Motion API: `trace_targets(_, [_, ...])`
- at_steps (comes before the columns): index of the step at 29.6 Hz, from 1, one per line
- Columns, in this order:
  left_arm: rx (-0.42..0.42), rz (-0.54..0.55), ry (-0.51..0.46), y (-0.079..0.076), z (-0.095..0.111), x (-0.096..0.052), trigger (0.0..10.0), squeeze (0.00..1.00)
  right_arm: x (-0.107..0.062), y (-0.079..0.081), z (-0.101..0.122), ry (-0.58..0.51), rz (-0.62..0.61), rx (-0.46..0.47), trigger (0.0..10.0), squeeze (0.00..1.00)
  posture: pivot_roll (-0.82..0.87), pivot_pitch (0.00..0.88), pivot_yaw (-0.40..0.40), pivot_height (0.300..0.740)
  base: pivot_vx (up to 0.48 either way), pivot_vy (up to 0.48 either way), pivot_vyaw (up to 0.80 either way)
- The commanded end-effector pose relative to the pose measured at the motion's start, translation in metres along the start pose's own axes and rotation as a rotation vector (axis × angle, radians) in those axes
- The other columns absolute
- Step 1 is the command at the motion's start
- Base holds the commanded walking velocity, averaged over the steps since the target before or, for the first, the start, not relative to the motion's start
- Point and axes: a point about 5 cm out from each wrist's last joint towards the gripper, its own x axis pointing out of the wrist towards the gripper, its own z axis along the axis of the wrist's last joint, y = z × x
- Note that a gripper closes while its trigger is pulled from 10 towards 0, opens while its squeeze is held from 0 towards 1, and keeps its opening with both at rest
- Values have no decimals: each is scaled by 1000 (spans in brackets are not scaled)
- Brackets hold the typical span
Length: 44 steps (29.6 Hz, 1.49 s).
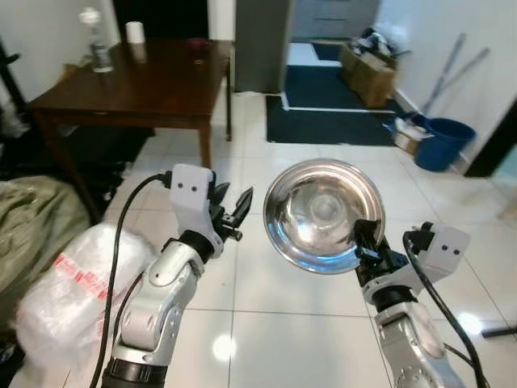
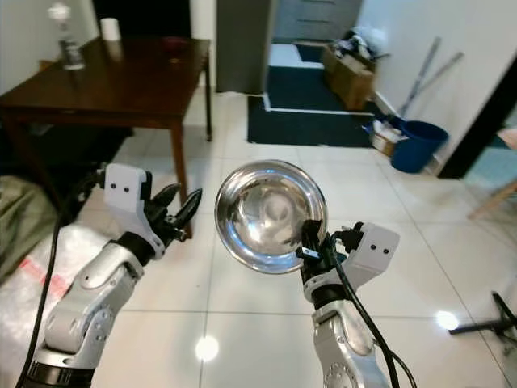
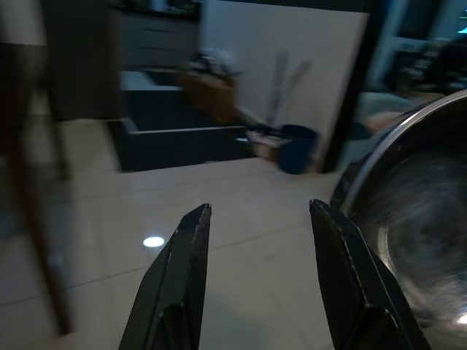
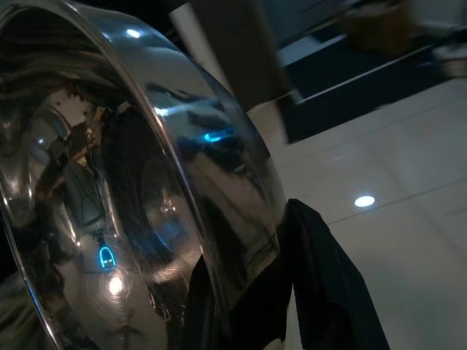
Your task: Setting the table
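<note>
- My right gripper (image 1: 367, 242) pinches the bowl (image 1: 323, 214) by its rim, tilted up in front of me above the floor.
- Left gripper (image 1: 234, 212) is spread, empty, beside it.
- Table (image 1: 137, 89) is well ahead; I reckon walking could jolt the rim loose.

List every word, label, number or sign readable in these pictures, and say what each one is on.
No text can be read.
Red print on the crinkled clear plastic bag on the floor: too blurred to read.
Label on the clear plastic bottle on the dark wooden table: too small to read.
The shiny steel bowl gripped by the right gripper bears no visible marking.
</note>
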Motion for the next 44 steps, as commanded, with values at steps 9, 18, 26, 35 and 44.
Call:
trace_targets(9, [15,-21,-31,-4,2,5,10000,0,-1,1,5,-35,-1,4,10000,0,-40,85,67,740,259,0,-663])
trace_targets(18, [13,-43,-41,-8,3,8,10000,0,-1,2,5,-37,7,1,10000,0,-42,84,67,740,480,0,0])
trace_targets(26, [8,-56,-44,-11,2,9,10000,0,-2,2,5,-38,1,5,10000,0,-49,86,70,740,480,0,-71])
trace_targets(35, [5,-62,-43,-12,2,10,10000,0,-2,1,6,-40,-4,8,10000,0,-51,88,72,740,480,0,-775])
trace_targets(44, [3,-67,-45,-12,2,12,10000,0,-2,1,6,-42,-6,9,10000,0,-53,88,74,740,480,0,-800])
